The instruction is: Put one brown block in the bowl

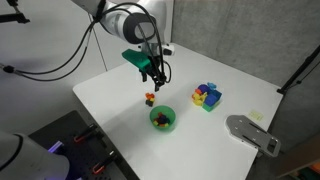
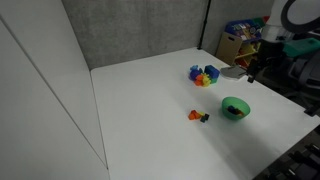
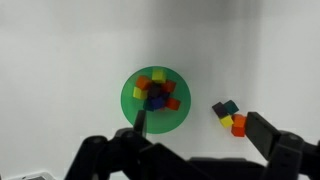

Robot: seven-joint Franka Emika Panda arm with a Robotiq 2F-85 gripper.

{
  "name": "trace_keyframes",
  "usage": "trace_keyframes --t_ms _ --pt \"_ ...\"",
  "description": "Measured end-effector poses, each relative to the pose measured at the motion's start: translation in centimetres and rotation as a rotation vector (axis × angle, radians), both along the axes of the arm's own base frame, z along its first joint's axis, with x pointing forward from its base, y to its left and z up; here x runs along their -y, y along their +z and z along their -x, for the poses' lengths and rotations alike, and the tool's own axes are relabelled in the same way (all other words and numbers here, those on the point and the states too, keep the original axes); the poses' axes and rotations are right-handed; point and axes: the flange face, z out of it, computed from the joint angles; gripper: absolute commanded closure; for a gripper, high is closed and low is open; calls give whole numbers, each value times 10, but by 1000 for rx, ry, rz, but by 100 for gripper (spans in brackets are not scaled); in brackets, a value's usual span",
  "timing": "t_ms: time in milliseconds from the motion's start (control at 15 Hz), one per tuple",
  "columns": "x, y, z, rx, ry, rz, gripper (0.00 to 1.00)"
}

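The arm (image 1: 125,20) bends downward, wrist pointing straight down. Its gripper (image 1: 156,79) hangs aloft, jaws spread wide and empty.

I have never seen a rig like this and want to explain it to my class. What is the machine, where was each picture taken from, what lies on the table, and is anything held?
The machine is one robot arm ending in a two-fingered gripper. Two pictures come from cameras standing outside the robot, looking at the white table from different places. The third comes from a camera on the wrist, looking down past the gripper's dark fingers. On the table are a green bowl with a few small coloured blocks in it, a little cluster of loose blocks beside it, and a heap of larger coloured blocks. The gripper is open and holds nothing.
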Motion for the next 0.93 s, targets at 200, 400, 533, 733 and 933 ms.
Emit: trace_keyframes --t_ms 200,400,533,733,933 --pt "-4 49 20 12 27 -28 0" --pt "-12 96 40 21 46 -25 0" --pt "-19 125 53 38 60 -14 0" --pt "-30 159 70 70 76 0 0" --pt "-34 181 83 96 74 6 0"
